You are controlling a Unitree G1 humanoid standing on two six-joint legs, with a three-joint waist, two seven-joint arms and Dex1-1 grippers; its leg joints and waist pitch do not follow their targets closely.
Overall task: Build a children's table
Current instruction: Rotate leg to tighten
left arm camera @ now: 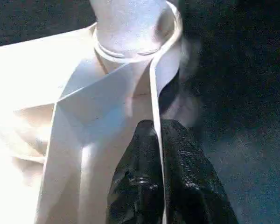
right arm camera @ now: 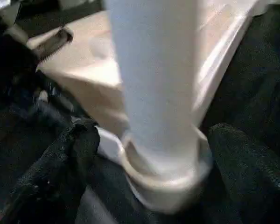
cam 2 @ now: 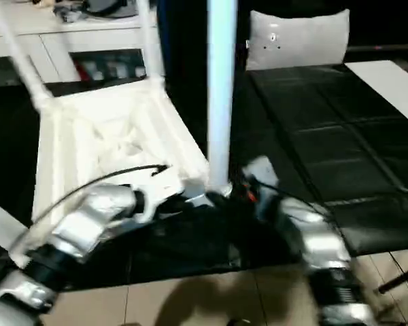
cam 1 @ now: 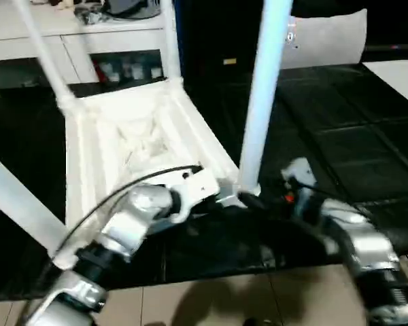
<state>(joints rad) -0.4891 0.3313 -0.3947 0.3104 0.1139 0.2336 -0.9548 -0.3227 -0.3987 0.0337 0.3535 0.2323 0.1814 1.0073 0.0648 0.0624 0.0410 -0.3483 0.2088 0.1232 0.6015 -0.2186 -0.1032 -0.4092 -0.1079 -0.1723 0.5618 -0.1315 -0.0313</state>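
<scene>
The children's table lies upside down on the black surface, its ribbed white top (cam 1: 132, 146) facing up. Legs stand in its corner sockets, and the near right leg (cam 1: 265, 95) rises straight up. My left gripper (left arm camera: 157, 128) is shut on the thin rim of the top (left arm camera: 154, 93), just beside that leg's socket (left arm camera: 135, 51). My right gripper (right arm camera: 151, 135) is open around the foot of the same leg (right arm camera: 154, 84). One black finger (right arm camera: 74, 149) stands on each side of the leg, apart from it.
A white cabinet (cam 1: 27, 41) with glass doors runs along the back left. A pale cushion-like object (cam 1: 326, 37) stands at the back right, and a white board (cam 1: 401, 75) lies at the right edge. Beige floor tiles (cam 1: 224, 299) show below the black work surface (cam 1: 340, 136).
</scene>
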